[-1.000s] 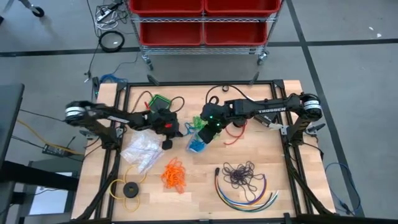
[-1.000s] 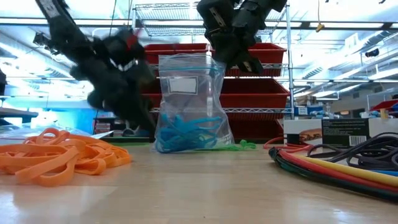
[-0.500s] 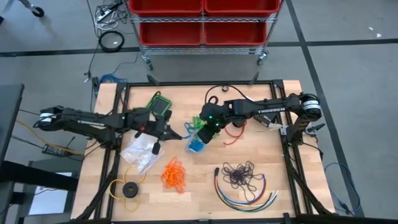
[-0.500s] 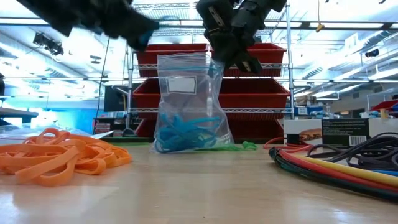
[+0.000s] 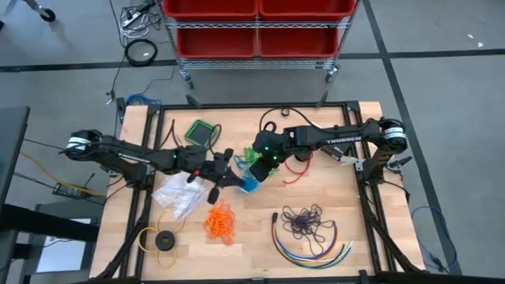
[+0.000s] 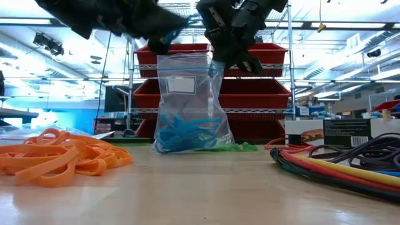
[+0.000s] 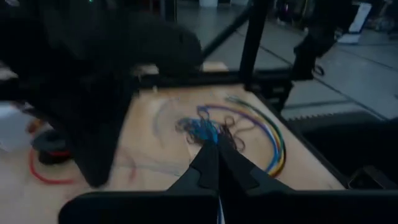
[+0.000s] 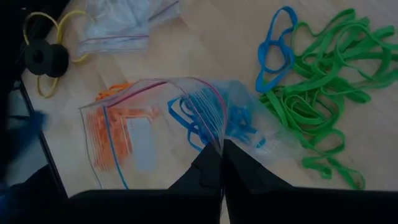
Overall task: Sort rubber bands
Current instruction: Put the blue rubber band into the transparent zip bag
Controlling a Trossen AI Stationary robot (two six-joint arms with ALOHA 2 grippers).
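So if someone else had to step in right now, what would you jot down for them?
Right gripper: shut on the rim of the zip bag, holding it upright.
Left gripper: shut on some blue rubber bands, beside the bag's mouth.
Done: many blue bands are in the bag.
Left: green bands and one blue loop lie beside the bag; orange bands and dark purple bands lie loose. Spare bags at the left.

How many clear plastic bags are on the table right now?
At least 3: one bag of blue bands standing mid-table, held at its top by the right gripper; two or more flat bags lying toward the left side.
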